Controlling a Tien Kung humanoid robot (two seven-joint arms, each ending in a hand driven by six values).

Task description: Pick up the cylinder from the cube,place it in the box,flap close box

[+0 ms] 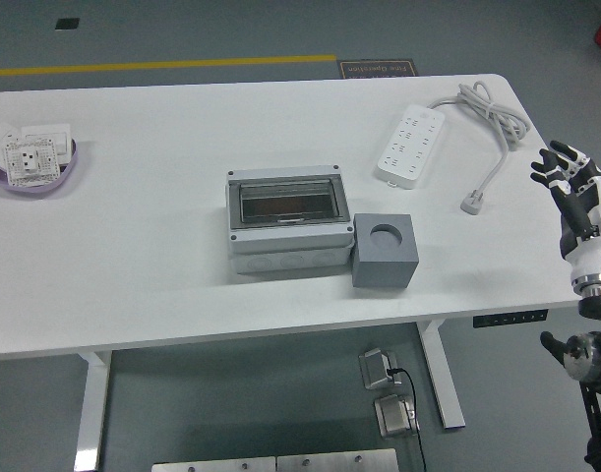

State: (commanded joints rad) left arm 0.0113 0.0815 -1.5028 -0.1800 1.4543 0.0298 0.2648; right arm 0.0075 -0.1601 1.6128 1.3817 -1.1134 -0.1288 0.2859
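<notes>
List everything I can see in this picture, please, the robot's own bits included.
Table: one, white, fills most of the view.
Box: one, light grey with a clear flap lid lying shut, middle of the table.
Cube: one, dark grey, a round empty hole in its top, right beside the box.
Power strip: one, white, far right of the table, its cable looped behind and its plug lying nearer.
Bowl: one, pale purple, far left edge, holding white wall sockets.
Control panel: one, black, on the table's near right edge.
Floor sockets: two, metal, under the table.
Yellow line: one, on the grey floor beyond.
Right hand: one, black and white, fingers spread, off the table's right edge.
</notes>
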